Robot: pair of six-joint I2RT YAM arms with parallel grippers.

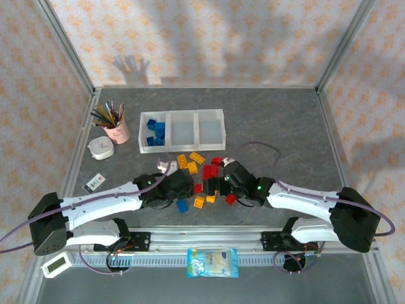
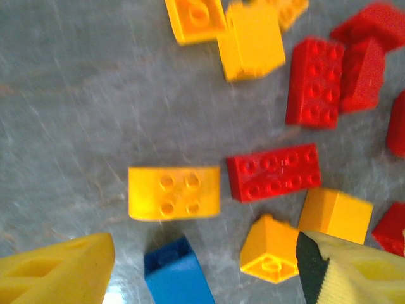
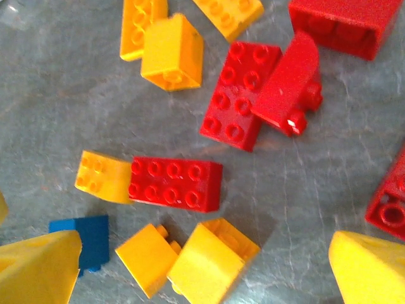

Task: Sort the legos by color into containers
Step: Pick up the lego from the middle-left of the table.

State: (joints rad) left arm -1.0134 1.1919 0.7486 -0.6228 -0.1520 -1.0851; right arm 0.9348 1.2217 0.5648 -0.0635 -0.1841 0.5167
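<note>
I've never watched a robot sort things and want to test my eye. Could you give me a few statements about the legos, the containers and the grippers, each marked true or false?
1. The left compartment of the containers holds blue legos. True.
2. The middle compartment is packed with red legos. False: it looks empty, and the red legos lie loose on the table.
3. The left gripper and the right gripper are both open, holding nothing. True.
4. The pencil cup stands to the right of the containers. False: it stands to their left.
</note>
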